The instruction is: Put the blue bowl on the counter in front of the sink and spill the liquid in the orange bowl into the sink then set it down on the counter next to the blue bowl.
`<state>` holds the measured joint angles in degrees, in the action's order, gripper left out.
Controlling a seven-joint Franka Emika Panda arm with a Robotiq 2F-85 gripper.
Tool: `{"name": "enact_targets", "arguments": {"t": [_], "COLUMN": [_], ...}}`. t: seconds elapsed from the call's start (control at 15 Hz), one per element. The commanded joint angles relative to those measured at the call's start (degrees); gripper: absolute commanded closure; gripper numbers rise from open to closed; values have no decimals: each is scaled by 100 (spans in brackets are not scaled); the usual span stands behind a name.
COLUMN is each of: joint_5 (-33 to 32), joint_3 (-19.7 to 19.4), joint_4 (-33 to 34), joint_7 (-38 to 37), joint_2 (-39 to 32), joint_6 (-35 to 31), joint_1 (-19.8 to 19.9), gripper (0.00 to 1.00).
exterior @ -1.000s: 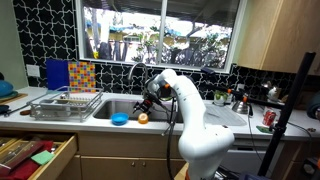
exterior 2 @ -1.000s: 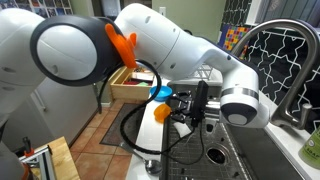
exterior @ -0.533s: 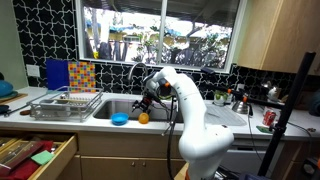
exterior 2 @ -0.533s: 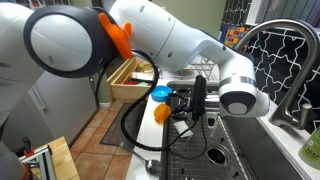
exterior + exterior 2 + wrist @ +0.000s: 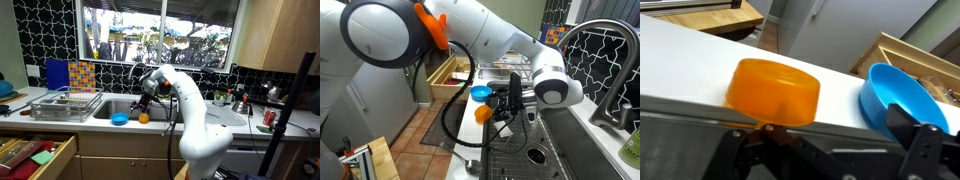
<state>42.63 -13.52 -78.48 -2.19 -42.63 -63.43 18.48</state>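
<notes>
The orange bowl (image 5: 773, 90) sits on the counter (image 5: 845, 85) front strip, with the blue bowl (image 5: 902, 98) beside it. Both exterior views show the pair: the orange bowl (image 5: 143, 117) (image 5: 483, 113) and the blue bowl (image 5: 120, 119) (image 5: 480, 93) in front of the sink (image 5: 122, 104) (image 5: 560, 150). My gripper (image 5: 840, 142) is open and empty. It hangs over the sink's front edge just behind the orange bowl, close against it, as both exterior views (image 5: 147, 97) (image 5: 510, 100) show.
A wire dish rack (image 5: 65, 103) stands on the counter beside the sink. The dark faucet (image 5: 135, 72) rises behind the basin. A wooden drawer (image 5: 35, 155) stands open below the counter. Bottles and a red can (image 5: 268, 118) stand further along the counter.
My gripper has opened wider just behind the orange bowl. Both bowls have stayed put on the counter.
</notes>
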Motion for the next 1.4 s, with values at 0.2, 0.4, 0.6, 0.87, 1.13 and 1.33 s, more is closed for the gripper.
{"name": "enact_targets", "arguments": {"t": [0.2, 0.4, 0.6, 0.87, 1.13, 1.33], "joint_5": [-556, -754, -873, -1083, -1487, -1669], "joint_3": [57, 58, 90, 135, 163, 197], "joint_4": [-901, -1332, -1824, -2438, -2914, -3034], "joint_7": [99, 12, -102, -138, -188, -105], "joint_2": [765, 1128, 1498, 1950, 2306, 2490], "joint_6": [-1127, -1783, -2341, -2855, -3501, -3707], "joint_1": [-288, -408, -498, -601, -682, -652], "gripper": [0, 0, 0, 0, 0, 0]}}
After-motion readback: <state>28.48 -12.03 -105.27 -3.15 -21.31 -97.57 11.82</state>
